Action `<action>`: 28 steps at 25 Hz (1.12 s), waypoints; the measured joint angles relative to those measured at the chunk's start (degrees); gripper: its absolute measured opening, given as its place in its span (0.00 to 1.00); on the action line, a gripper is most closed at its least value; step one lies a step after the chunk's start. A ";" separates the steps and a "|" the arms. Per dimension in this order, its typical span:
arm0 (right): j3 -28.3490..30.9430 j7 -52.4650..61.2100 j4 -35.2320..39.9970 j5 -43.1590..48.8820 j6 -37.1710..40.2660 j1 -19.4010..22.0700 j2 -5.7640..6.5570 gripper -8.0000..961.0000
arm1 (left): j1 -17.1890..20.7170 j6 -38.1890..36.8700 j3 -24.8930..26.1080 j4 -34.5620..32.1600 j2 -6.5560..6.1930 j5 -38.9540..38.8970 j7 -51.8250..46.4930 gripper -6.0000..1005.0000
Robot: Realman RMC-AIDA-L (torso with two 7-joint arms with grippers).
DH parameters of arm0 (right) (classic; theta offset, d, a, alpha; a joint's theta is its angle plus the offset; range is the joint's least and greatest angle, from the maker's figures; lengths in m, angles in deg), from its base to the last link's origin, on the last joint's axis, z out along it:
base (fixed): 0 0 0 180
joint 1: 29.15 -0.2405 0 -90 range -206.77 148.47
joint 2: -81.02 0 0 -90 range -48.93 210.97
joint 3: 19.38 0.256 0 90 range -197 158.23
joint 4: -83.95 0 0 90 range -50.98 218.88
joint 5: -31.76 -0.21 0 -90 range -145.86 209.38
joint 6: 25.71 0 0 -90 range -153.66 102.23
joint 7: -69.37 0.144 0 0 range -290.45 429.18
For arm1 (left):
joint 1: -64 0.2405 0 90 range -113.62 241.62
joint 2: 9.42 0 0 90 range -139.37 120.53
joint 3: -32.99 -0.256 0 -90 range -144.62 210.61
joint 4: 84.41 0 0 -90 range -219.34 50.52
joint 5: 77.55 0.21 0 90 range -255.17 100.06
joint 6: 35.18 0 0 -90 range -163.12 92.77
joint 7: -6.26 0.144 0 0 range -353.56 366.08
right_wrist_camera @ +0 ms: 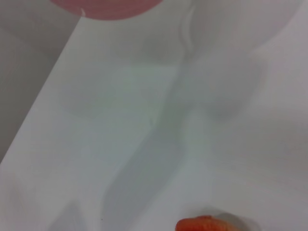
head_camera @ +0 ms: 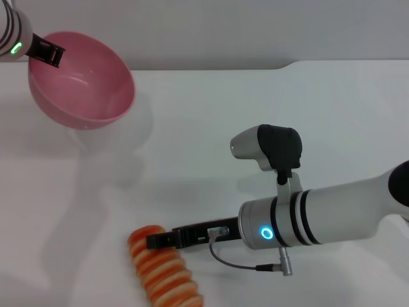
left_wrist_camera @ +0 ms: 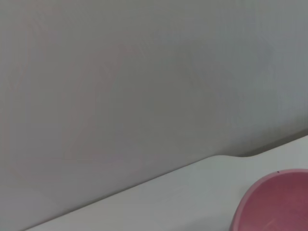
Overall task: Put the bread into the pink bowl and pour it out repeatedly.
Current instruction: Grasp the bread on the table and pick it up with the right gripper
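Nearest my head camera lies the bread (head_camera: 165, 272), orange ridged side up on the white table (head_camera: 287, 128) at the front edge of view, running on out of frame. My right gripper (head_camera: 160, 241) is stretched low across the table from the right, its dark fingers reaching the loaf's far end. They sit at or over that end, but I cannot tell how wide they stand or whether they have closed on it. The right wrist view adds only a sliver of orange at its edge.

My left gripper (head_camera: 48, 51) holds the pink bowl (head_camera: 83, 80) by its rim at the far left, fingers clamped over the edge. The bowl hangs raised and tilted, its mouth turned toward the centre of the table; its interior looks empty. That attitude suits a pour just finished or a bowl offered for loading. The left wrist view shows a corner of pink rim (left_wrist_camera: 274, 202) against the table's back edge.

Judgement: bread is out of the bowl and well apart from it. I read the step as the right arm picking up the loaf to reload.
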 joint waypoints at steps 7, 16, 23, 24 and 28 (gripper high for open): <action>-0.71 -0.20 -2.26 -2.93 -0.16 -1.66 0.00 0.69 | -0.07 -0.08 -0.01 0.08 -0.02 0.37 0.08 0.05; -0.99 -5.96 -2.43 -10.30 -3.57 -1.66 -0.01 0.68 | -0.10 -0.03 -0.18 0.09 0.01 0.52 0.69 0.05; -0.98 -6.29 -2.91 -10.59 -3.70 -1.71 0.06 0.66 | -0.09 0.09 -0.18 -0.07 0.02 0.51 0.69 0.05; -1.01 -6.29 -2.96 -10.58 -3.70 -1.79 0.07 0.66 | -0.09 0.09 -0.17 -0.11 0.02 0.51 0.69 0.05; -2.29 -6.32 -3.10 -10.43 -3.51 -2.22 0.08 0.65 | -0.03 0.10 -0.18 -0.20 0.01 0.50 0.76 0.05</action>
